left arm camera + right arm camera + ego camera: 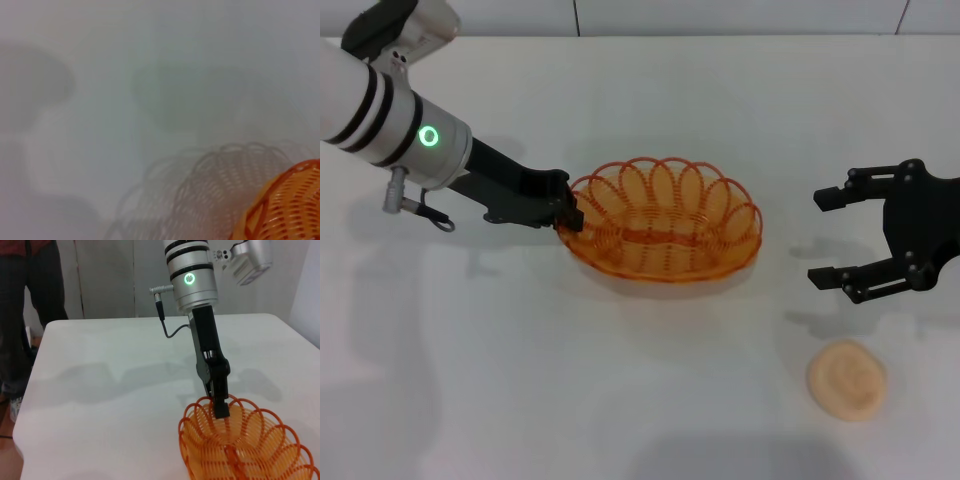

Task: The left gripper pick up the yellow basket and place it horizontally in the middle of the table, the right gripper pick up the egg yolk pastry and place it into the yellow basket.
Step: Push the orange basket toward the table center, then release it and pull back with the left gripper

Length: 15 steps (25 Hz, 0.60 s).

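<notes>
Right now my left gripper (567,212) is at the yellow basket (662,222), fingers clamped on its looped rim at the end nearest my left arm; the right wrist view shows the black tip pinching one loop (221,409). Basket sits long-ways across the surface (620,400), roughly mid-table, and I can't tell whether its base is fully down or a touch lifted. Left wrist view only catches a corner of the basket (290,205) plus its shadow, no fingers.

My right gripper (845,236) hovers beyond the basket's far end, well apart from it, fingers spread wide, holding nothing. Egg yolk pastry (846,380) lies flat on the surface, nearer me than the basket and past its right end, on the near side of the right gripper, untouched.

Judgement: step in hand is the basket placement, near done. To do it well: settle the basket level before letting go, keep it lying long-ways, open the fingers fully, then pull back along the rim line so the tip doesn't snag a loop and drag it. Wire rim is light and springy, likely to shift. Right side should wait until the left arm clears, then move over and come straight down on the pastry with a soft squeeze.
</notes>
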### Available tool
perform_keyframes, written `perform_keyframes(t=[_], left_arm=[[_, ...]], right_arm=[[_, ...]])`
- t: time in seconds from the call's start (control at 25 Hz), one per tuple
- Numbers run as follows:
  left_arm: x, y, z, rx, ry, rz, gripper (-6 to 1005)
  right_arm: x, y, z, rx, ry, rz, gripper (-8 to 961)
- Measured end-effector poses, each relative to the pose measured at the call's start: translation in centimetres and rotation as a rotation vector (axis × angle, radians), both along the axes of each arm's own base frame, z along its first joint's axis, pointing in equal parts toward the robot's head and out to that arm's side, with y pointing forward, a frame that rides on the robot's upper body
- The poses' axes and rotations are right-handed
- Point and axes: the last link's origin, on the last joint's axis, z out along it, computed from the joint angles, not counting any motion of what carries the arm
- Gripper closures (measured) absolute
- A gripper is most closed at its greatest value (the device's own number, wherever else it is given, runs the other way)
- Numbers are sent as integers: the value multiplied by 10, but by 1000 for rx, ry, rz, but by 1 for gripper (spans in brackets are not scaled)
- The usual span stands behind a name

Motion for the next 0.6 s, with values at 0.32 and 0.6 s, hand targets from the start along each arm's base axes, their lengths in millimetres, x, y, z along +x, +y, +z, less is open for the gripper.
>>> perform_keyframes(t=[0.32,0.6], left_arm=[[-6,-3,-5,11,-19,34,911],[-7,-3,-6,15,-19,37,891]], right_arm=[[1,0,0,1,-1,-3,126],[0,0,0,1,-2,-1,126]])
